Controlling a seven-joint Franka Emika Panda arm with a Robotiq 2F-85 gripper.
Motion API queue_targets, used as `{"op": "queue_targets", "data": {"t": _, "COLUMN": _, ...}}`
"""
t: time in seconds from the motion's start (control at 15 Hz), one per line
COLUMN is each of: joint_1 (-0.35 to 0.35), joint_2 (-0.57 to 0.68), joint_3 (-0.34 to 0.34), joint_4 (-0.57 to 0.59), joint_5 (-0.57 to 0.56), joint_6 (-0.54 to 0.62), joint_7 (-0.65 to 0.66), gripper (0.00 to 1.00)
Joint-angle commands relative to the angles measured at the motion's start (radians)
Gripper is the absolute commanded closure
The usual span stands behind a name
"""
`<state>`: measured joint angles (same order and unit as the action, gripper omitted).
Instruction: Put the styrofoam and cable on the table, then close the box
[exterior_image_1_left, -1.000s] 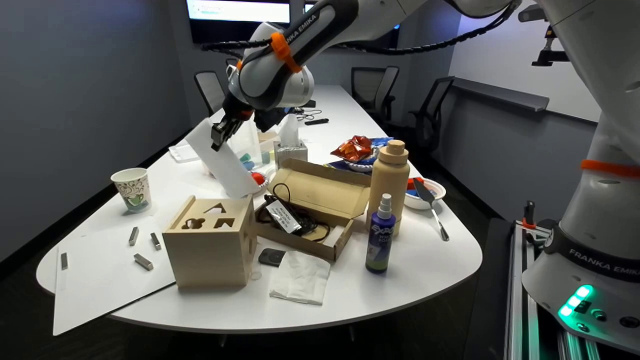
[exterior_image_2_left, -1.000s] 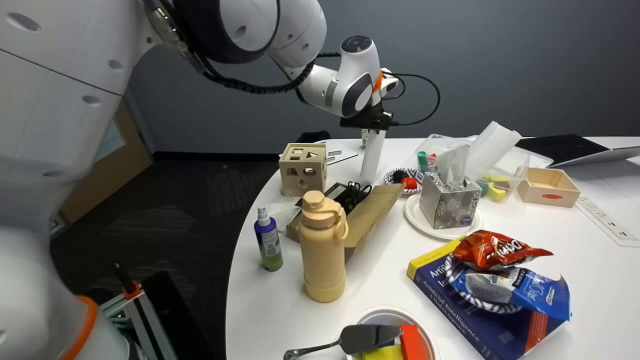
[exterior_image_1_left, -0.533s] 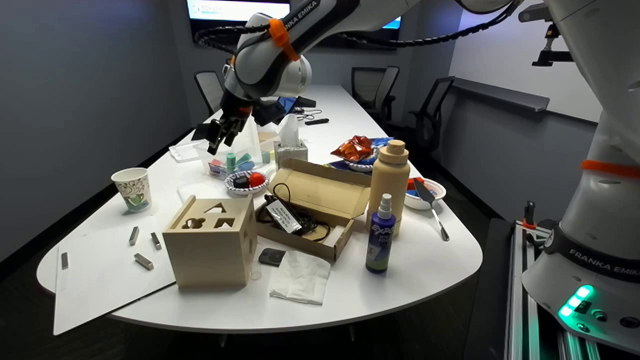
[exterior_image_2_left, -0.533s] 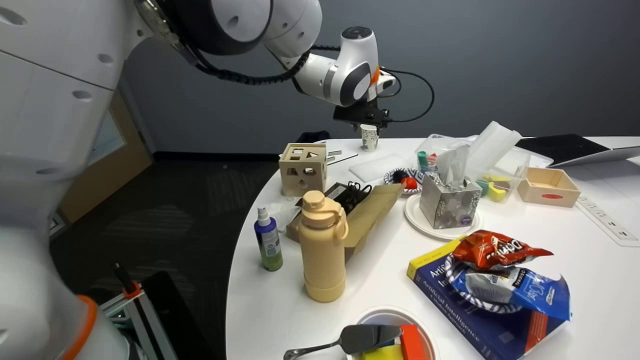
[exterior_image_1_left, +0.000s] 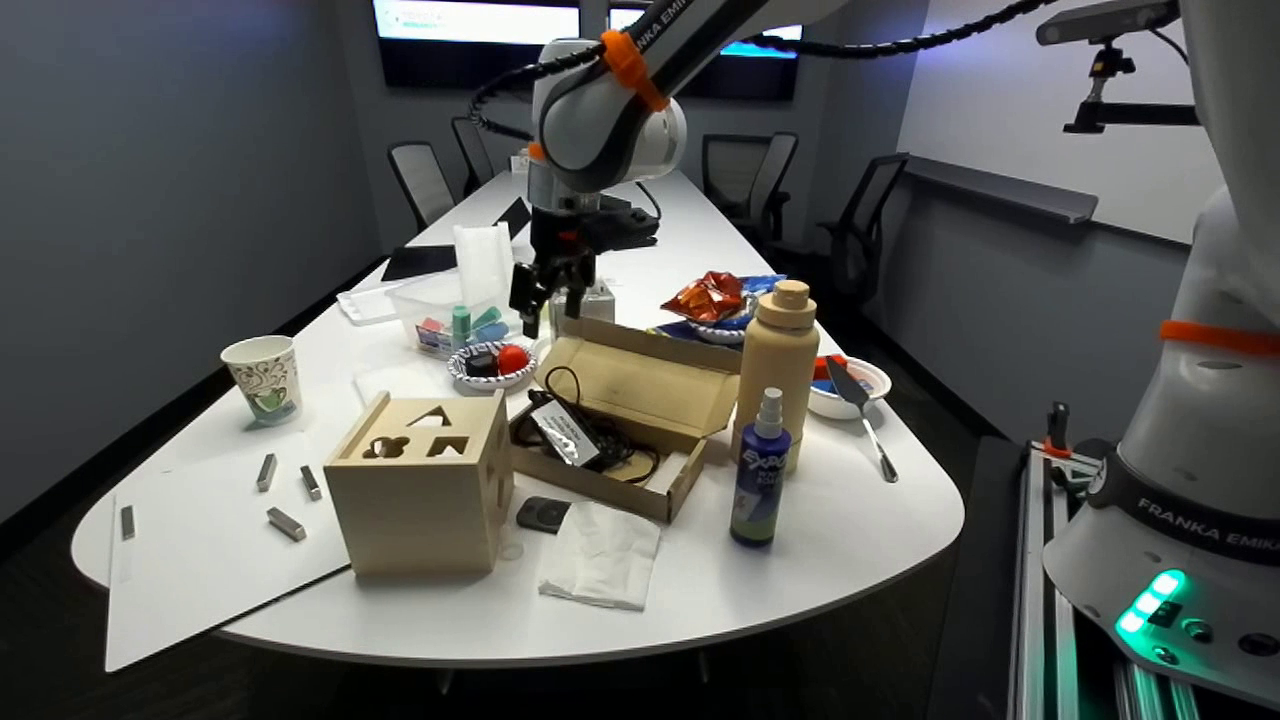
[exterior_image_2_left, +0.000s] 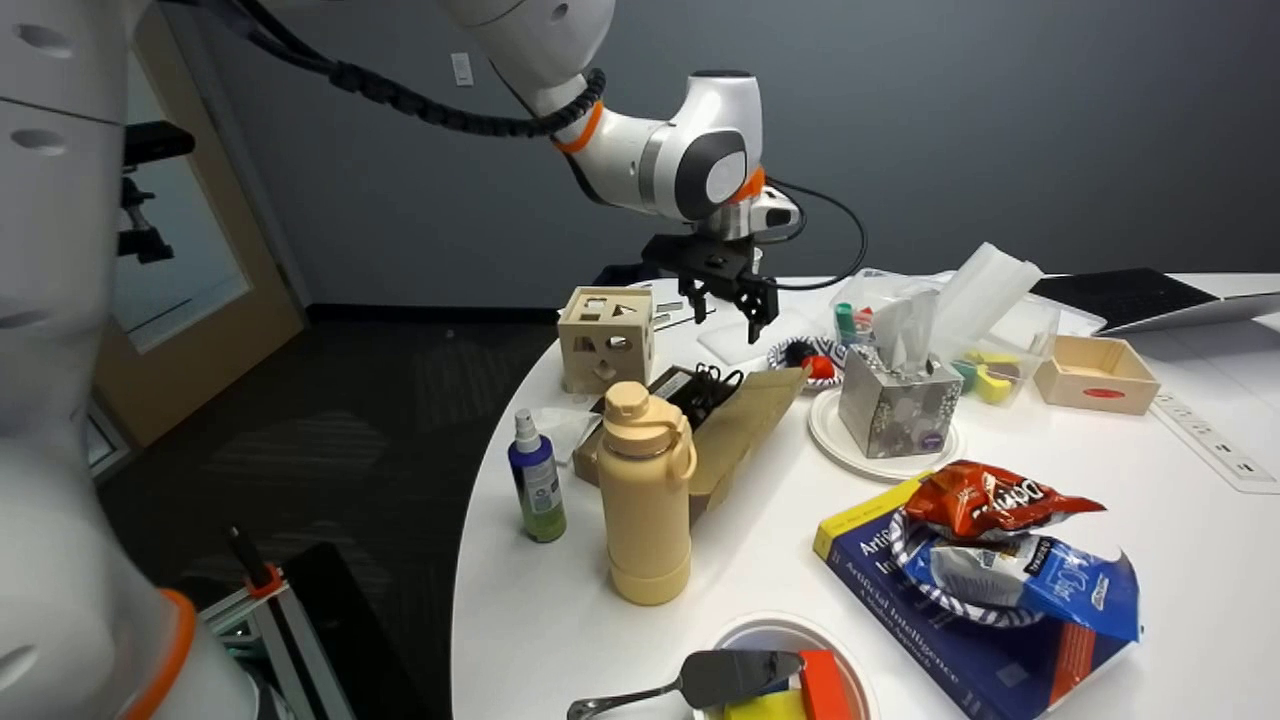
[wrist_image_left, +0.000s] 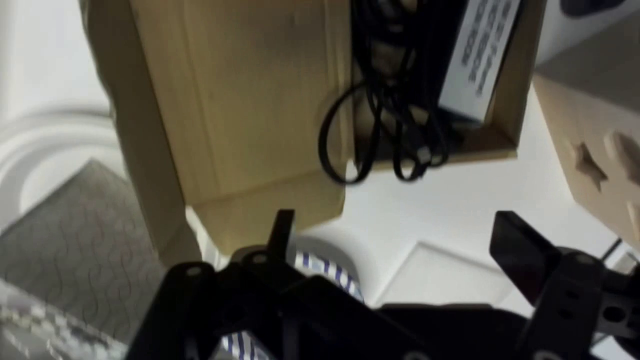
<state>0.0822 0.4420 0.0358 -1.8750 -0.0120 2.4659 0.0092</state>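
Observation:
The styrofoam (exterior_image_1_left: 405, 382), a flat white slab, lies on the white table (exterior_image_1_left: 850, 560) behind the wooden cube; part of it shows in the wrist view (wrist_image_left: 445, 275). The cardboard box (exterior_image_1_left: 645, 370) stands with its lid up. Inside it the black cable (wrist_image_left: 395, 100) is coiled beside a black adapter with a white label, and one loop sticks out over the edge. My gripper (exterior_image_1_left: 552, 315) hangs above the table near the lid's far left corner, apart from the box. In the wrist view its jaws are wide apart with nothing between them.
The wooden cube (exterior_image_1_left: 420, 490) sits close to the box, with a striped bowl (exterior_image_1_left: 492, 365) behind. A tan bottle (exterior_image_2_left: 645, 500) and a spray bottle (exterior_image_2_left: 537, 480) stand at the box's other end. A tissue box (exterior_image_2_left: 895, 400) is near the lid.
A second ago the styrofoam stood tilted in my gripper. It was let go and dropped flat onto the table; since then the gripper has moved away from it toward the box lid.

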Motion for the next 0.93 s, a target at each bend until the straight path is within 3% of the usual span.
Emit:
{"op": "queue_targets", "data": {"t": 0.0, "joint_1": 0.03, "joint_2": -0.057, "joint_3": -0.004, "joint_4": -0.127, "joint_5": 0.012, "joint_6": -0.104, "joint_7": 0.133, "gripper": 0.0}}
{"op": "queue_targets", "data": {"t": 0.27, "joint_1": 0.045, "joint_2": -0.041, "joint_3": 0.026, "joint_4": -0.151, "joint_5": 0.065, "joint_6": -0.174, "joint_7": 0.217, "gripper": 0.0}}
{"op": "queue_targets", "data": {"t": 0.87, "joint_1": 0.027, "joint_2": 0.002, "joint_3": 0.047, "joint_4": -0.215, "joint_5": 0.183, "joint_6": 0.072, "joint_7": 0.198, "gripper": 0.0}}
